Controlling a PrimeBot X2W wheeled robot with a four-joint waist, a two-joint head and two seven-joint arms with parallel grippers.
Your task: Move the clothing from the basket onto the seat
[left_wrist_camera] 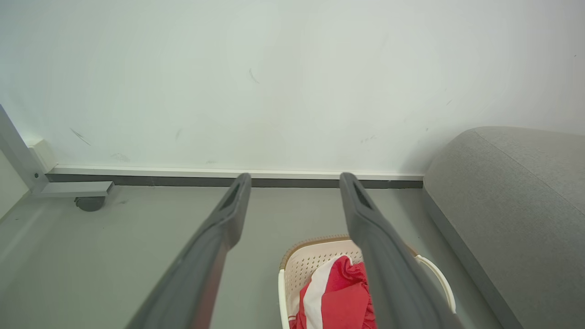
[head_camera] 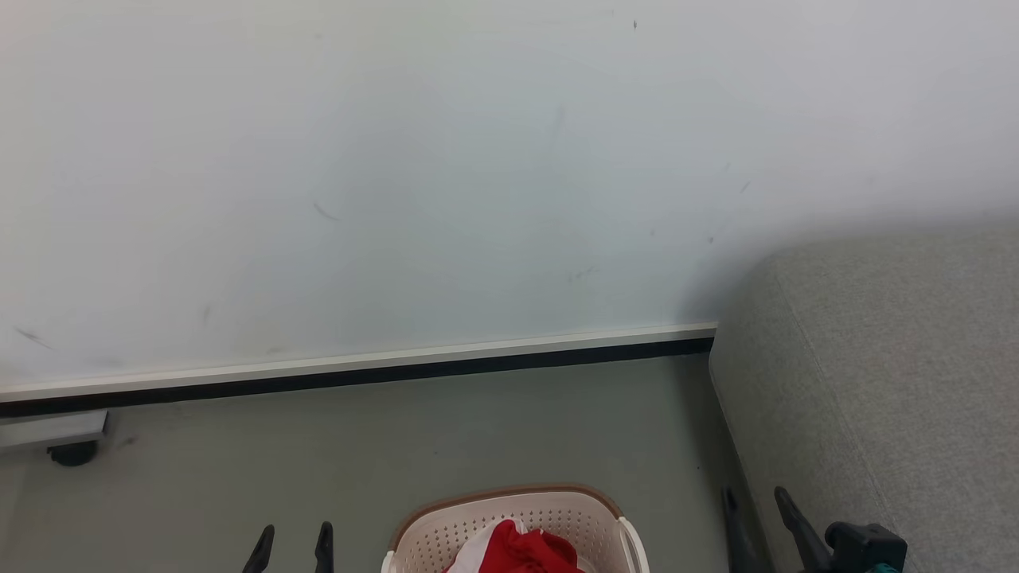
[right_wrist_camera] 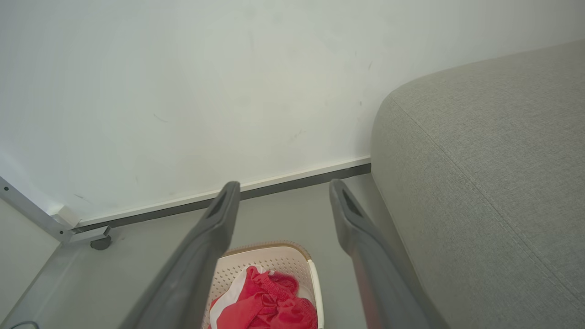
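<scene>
Bright, even, diffuse indoor light, faintly green-tinted. Soft shadow on wall (head_camera: pixel 720 274) just beside seat (head_camera: pixel 876 382). Sharp throughout head view; slight wide-angle stretch at wrist-view edges. Mild washout on upper wall.

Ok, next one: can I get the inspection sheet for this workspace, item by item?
Surface: grey floor, smooth, meeting the wall at a dark skirting.
Job's things: basket stands on the floor with red and white clothing piled inside; seat to the robot's right, no garment on the part in view.
Clutter: nothing seen.
Grippers: left gripper left of the basket, jaws apart, empty; right gripper between basket and seat, jaws apart, empty.
Cables: thin dark loop at a corner of the right wrist view, too small to tell.
Surroundings: scuffed white wall; castor under a metal frame at far left.
</scene>
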